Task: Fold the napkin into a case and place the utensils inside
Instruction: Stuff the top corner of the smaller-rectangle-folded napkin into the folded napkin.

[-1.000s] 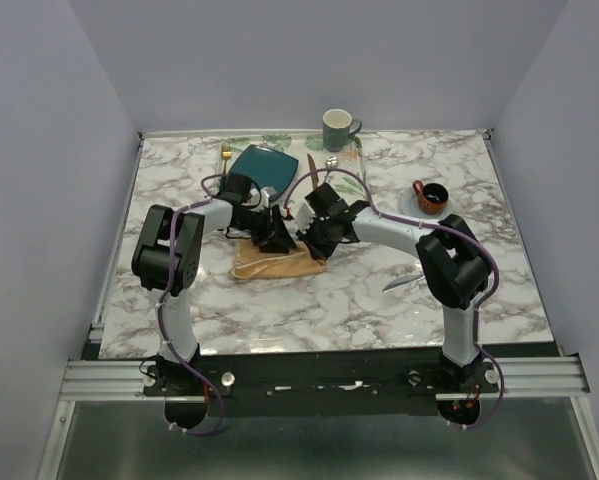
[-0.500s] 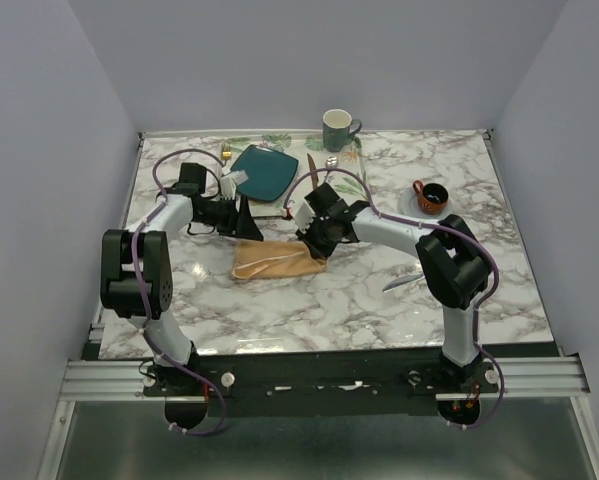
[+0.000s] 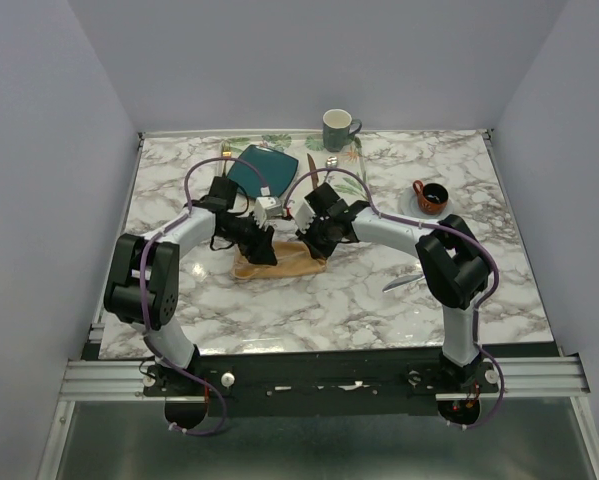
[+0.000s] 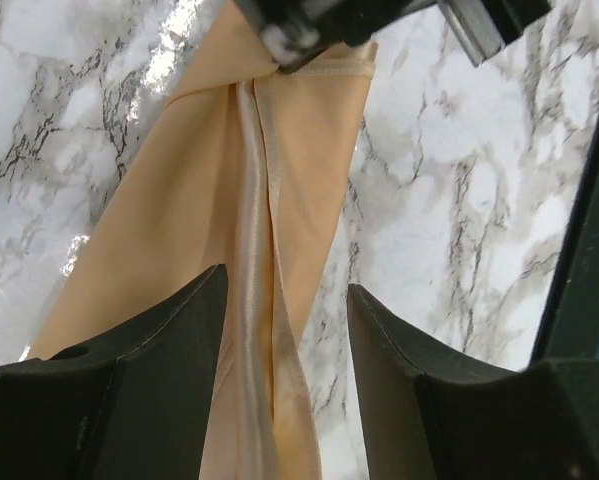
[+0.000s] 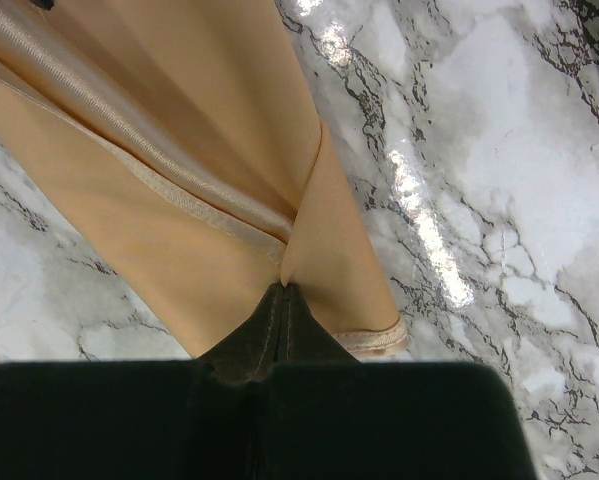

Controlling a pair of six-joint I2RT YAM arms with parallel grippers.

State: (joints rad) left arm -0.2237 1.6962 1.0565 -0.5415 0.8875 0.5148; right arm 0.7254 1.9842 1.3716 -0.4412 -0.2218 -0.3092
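Folds of the napkin run below the parted left fingers; right fingers pinch its edge.

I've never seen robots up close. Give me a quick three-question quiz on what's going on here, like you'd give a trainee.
1. True or false: the right gripper is shut on the napkin.
2. The left gripper is: A) shut on the napkin; B) open over the napkin; C) shut and empty.
3. Is the knife inside the napkin yet?
Key: 1 true; 2 B; 3 no, it lies on the table, apart from the napkin.
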